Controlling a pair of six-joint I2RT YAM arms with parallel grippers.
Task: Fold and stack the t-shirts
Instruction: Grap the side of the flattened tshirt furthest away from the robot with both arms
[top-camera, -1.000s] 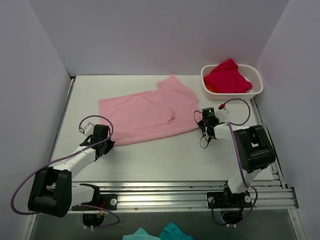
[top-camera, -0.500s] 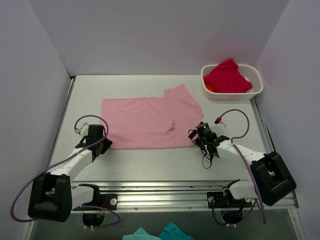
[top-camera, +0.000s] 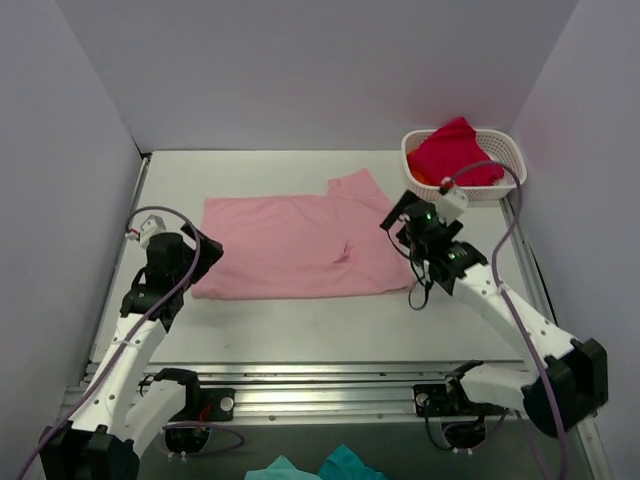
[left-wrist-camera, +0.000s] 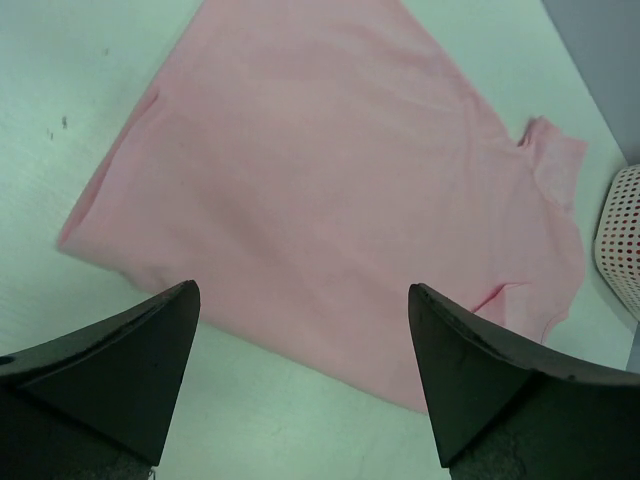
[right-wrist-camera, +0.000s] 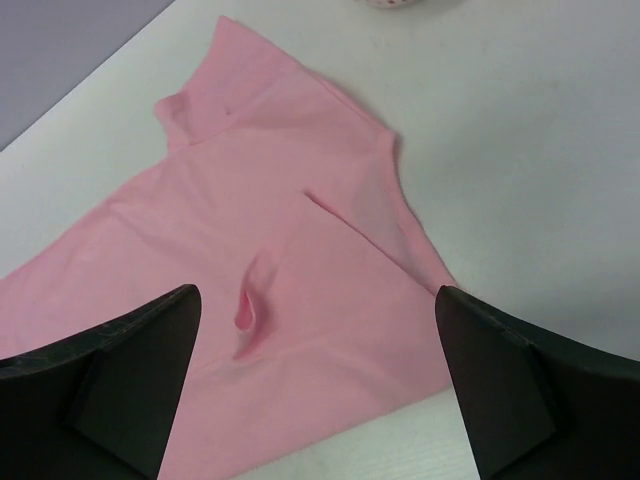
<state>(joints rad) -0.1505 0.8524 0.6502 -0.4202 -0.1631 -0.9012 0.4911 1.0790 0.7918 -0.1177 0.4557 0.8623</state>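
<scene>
hovering over the flat pink shirt, both sets of fingers wide and empty

the pink t-shirt (top-camera: 295, 248) lies spread on the desk (top-camera: 300, 325), left of the basket (top-camera: 512, 178). its long axis runs left-right away from the basket, sleeve end nearest it. the crimson t-shirt (top-camera: 455, 152) sits bunched inside the basket. left fingers (left-wrist-camera: 140, 350) gape wide, holding nothing, above the shirt's end farthest from the basket. right fingers (right-wrist-camera: 130, 360) are likewise wide and empty, above the end on the basket side. each arm is nearest its own short edge, so the likely next fold is to grip both ends and carry them across the long axis.
</scene>
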